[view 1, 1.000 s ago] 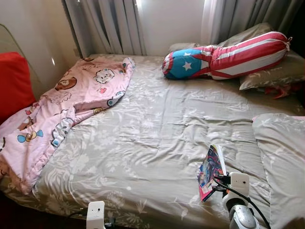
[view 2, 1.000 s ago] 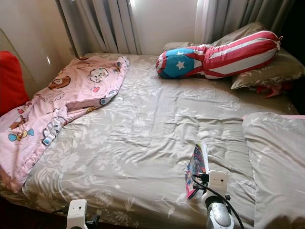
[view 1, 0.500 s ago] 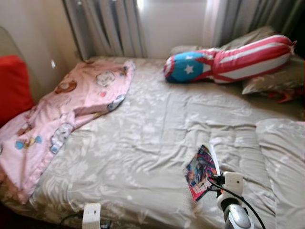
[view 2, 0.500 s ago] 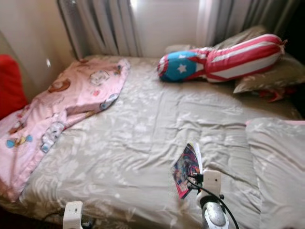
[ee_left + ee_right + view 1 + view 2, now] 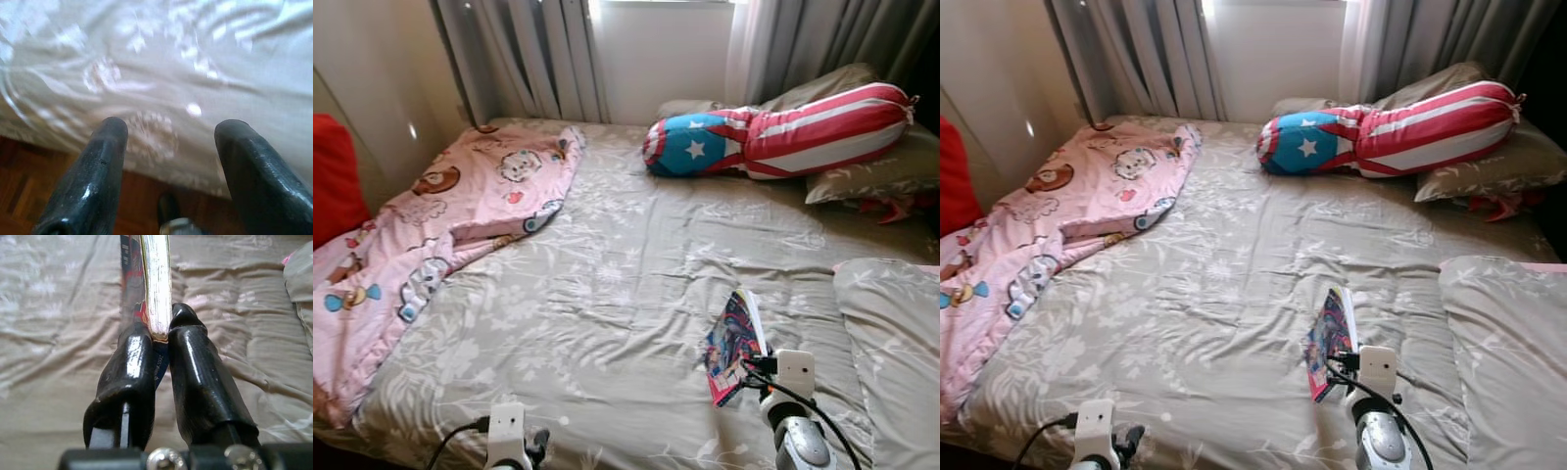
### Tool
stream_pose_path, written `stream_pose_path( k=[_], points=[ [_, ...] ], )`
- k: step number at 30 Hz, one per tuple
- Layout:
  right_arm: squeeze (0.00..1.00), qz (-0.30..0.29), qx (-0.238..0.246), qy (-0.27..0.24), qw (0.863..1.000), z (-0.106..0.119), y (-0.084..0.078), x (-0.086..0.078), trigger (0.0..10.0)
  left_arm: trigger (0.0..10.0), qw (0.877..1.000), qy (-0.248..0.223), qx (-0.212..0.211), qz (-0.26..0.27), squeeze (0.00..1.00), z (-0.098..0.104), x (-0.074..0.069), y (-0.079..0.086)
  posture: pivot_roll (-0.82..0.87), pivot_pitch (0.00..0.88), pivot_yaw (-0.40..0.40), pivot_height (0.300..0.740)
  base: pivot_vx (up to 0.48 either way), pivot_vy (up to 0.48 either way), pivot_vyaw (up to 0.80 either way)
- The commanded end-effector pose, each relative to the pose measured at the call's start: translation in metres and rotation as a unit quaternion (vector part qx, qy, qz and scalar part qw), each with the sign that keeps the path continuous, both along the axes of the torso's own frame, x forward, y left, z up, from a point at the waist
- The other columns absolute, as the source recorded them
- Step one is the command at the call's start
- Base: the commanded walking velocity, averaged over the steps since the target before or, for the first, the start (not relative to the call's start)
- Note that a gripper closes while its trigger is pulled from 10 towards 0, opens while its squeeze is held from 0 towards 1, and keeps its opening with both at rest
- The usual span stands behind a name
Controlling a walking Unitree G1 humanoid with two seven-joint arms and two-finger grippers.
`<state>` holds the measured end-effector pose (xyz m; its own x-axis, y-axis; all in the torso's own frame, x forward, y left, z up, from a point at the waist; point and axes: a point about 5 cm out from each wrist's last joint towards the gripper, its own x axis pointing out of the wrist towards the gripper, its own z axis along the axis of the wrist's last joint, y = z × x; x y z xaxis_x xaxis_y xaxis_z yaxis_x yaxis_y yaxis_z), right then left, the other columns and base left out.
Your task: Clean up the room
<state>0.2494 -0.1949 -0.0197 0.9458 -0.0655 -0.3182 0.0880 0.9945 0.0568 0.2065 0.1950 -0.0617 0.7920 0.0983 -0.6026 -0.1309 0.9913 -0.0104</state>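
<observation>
Bed (image 5: 607,284) with a grey flowered cover fills the space before the robot. A pink cartoon blanket (image 5: 440,225) lies crumpled on its left side, a red, white and blue bolster (image 5: 773,132) rests at the head near the curtains (image 5: 538,54), and grey pillows (image 5: 891,323) sit on the right.

From the head views, the right gripper (image 5: 751,364) is low on the right and carries a colourful book (image 5: 732,343) above the cover, held up on its edge. The right wrist view shows more exactly what the head views cannot: the two black fingers (image 5: 132,372) are clenched on the lower corner of the book (image 5: 149,284), its pale page edge between them and the printed cover on one side.

The left gripper (image 5: 168,147) appears in the head view only as a white wrist part (image 5: 506,431) at the bottom edge. Its wrist view shows the fingers (image 5: 98,166) spread apart, grasping nothing, hanging over the border of the bed (image 5: 161,63), with a dark wooden floor (image 5: 29,186) under it.

Compared with a second ago, the book is in the same grip. The whole scene has shifted a little in the picture, so the camera has moved, and more of the left wrist and its cable is visible now.
</observation>
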Motion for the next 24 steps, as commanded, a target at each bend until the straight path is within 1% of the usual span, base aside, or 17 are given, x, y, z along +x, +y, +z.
stream_pose_path(
  k=[1,3,6,8,9,10,11,13,14,16,20,24],
  points=[
    [0.0,-0.013,0.01,-0.047,0.999,0.015,-0.003,0.012,10.0,10.0,1.0,-0.023,-0.002,0.007,0.0,0.006,0.007,0.004,-0.2,0.0,0.033,0.74,0.0,0.0,0.0],
    [0.0,-0.017,0.039,-0.069,0.997,0.022,0.0,0.019,10.0,10.0,0.999,-0.042,0.002,0.012,0.0,0.011,0.011,0.007,-0.2,0.0,0.038,0.74,0.0,0.0,0.0],
    [0.0,-0.01,0.045,-0.08,0.996,0.026,0.004,0.023,10.0,10.0,0.998,-0.052,0.003,0.016,0.0,0.013,0.012,0.009,-0.2,0.0,0.038,0.74,0.0,0.0,0.0],
    [0.0,0.014,0.048,-0.102,0.994,0.035,0.014,0.031,10.0,10.0,0.996,-0.088,0.004,0.024,0.0,0.02,0.018,0.014,-0.17,0.0,0.031,0.74,0.0,0.0,0.0],
    [0.0,0.014,0.048,-0.102,0.994,0.035,0.014,0.031,10.0,10.0,0.996,-0.088,0.004,0.024,0.0,0.02,0.018,0.014,-0.17,0.0,0.031,0.74,0.0,0.0,0.0],
    [0.0,0.018,0.048,-0.106,0.993,0.037,0.016,0.032,10.0,10.0,0.995,-0.099,0.005,0.024,0.0,0.023,0.02,0.015,-0.17,0.0,0.03,0.74,0.0,0.0,0.0],
    [0.0,0.024,0.041,-0.118,0.992,0.041,0.018,0.035,10.0,10.0,0.99,-0.137,0.011,0.021,0.0,0.033,0.026,0.018,-0.16,0.0,0.027,0.74,0.0,0.0,0.0],
    [0.0,0.026,0.041,-0.124,0.991,0.044,0.019,0.037,10.0,10.0,0.985,-0.171,0.02,0.016,0.0,0.042,0.032,0.019,-0.17,0.0,0.027,0.74,0.0,0.0,0.0],
    [0.0,0.026,0.043,-0.125,0.991,0.044,0.019,0.037,10.0,10.0,0.983,-0.181,0.023,0.014,0.0,0.045,0.033,0.019,-0.16,0.0,0.027,0.74,0.0,0.0,0.0],
    [0.0,0.027,0.048,-0.127,0.99,0.045,0.018,0.037,10.0,10.0,0.975,-0.219,0.03,0.014,0.0,0.058,0.039,0.021,-0.16,0.0,0.027,0.74,0.0,0.0,0.0],
    [0.0,0.02,0.048,-0.132,0.99,0.046,0.014,0.036,10.0,10.0,0.967,-0.253,0.032,0.025,0.0,0.069,0.044,0.022,-0.16,0.0,0.029,0.74,0.0,0.0,0.0],
    [0.0,0.014,0.05,-0.132,0.99,0.046,0.013,0.037,10.0,10.0,0.962,-0.27,0.03,0.022,0.0,0.076,0.049,0.019,-0.16,0.0,0.032,0.74,0.0,0.0,0.0]
  ],
)
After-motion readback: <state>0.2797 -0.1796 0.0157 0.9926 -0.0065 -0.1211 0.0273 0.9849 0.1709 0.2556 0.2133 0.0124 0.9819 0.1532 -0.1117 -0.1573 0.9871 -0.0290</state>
